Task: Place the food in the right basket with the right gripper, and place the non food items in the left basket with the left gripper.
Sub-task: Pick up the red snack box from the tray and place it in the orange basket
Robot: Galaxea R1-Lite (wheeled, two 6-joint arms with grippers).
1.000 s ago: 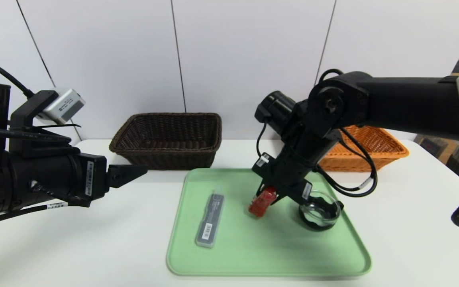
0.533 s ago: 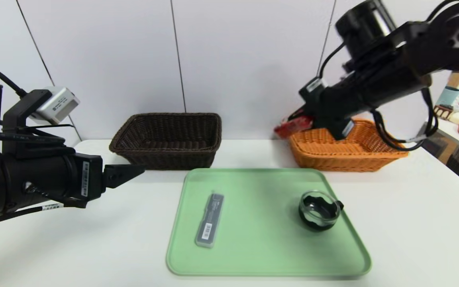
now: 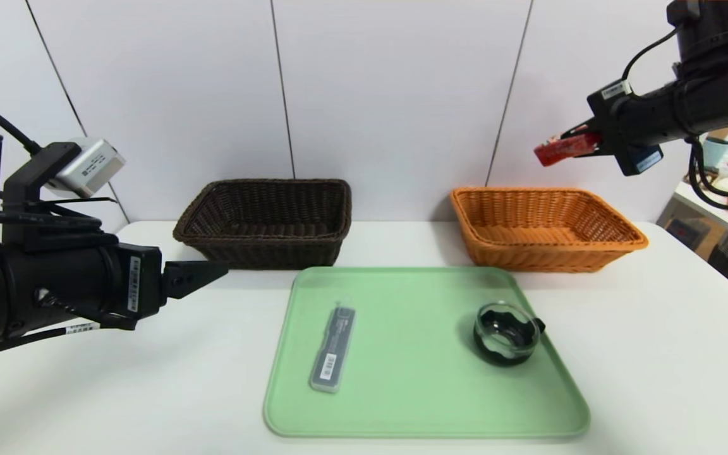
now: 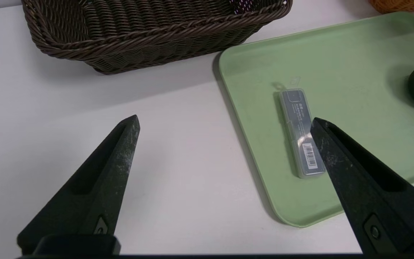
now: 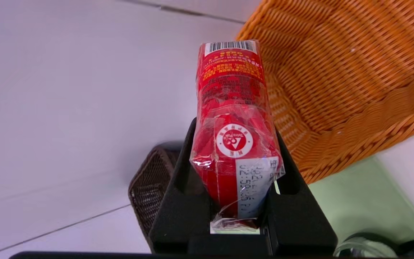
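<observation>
Two baskets stand at the back of the white worktop (image 3: 655, 354): one brown basket (image 3: 268, 218) at about eleven o'clock from the tray and one orange basket (image 3: 544, 226) at about one o'clock. One green tray (image 3: 414, 392) lies in front of them, and two things rest on it: one clear flat case (image 3: 333, 347) with a barcode label at the nine o'clock side, and one round glass jar (image 3: 507, 333) with a dark inside at the three o'clock side, well apart from the case. One red packet (image 5: 234, 118), wrapped in clear film, is off the tray. The right gripper (image 3: 576, 142) pinches that packet between its pressed-in fingers (image 5: 293, 212), holding it in the air above the orange basket, toward its back rim, the packet's free end sticking out past the fingertips. The left gripper (image 4: 225, 124) hangs over bare worktop at nine o'clock from the tray, its two black fingers (image 4: 113, 158) spread wide and touching nothing; the case lies just beyond one fingertip.
</observation>
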